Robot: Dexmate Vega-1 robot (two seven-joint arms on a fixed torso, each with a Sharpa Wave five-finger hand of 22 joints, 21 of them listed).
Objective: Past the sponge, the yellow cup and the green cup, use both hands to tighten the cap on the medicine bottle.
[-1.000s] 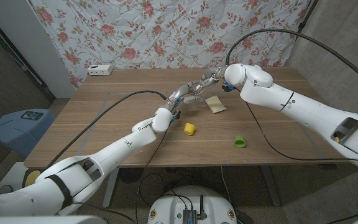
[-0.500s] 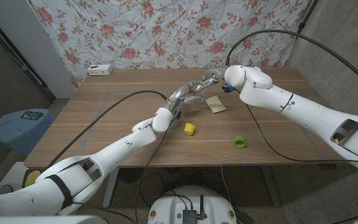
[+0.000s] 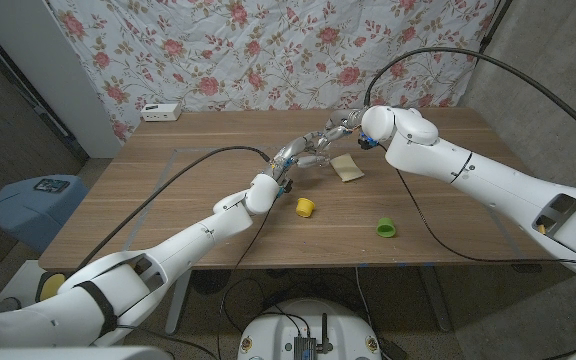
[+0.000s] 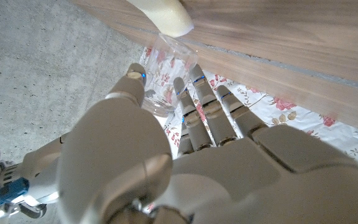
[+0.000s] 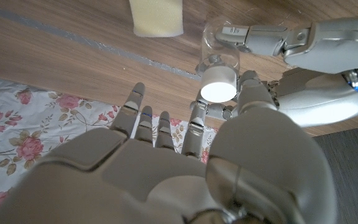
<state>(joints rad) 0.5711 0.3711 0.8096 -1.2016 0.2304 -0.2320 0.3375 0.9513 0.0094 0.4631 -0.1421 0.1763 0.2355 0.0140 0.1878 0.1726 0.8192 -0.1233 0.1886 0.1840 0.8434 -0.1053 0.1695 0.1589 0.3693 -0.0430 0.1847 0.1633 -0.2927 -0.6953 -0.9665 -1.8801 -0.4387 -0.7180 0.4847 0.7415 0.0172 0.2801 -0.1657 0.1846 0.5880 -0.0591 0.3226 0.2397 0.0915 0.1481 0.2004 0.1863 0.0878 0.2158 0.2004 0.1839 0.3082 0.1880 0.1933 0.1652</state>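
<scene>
1. Beyond the sponge (image 3: 347, 167), toward the table's (image 3: 168, 200) far side: clear medicine bottle (image 5: 219, 53), white cap (image 5: 219, 87);
2. left hand (image 3: 298, 152) grips the bottle body; right hand (image 3: 340, 126) is open near the cap;
3. yellow cup (image 3: 306, 207) and green cup (image 3: 385, 228) stand nearer, apart.
</scene>
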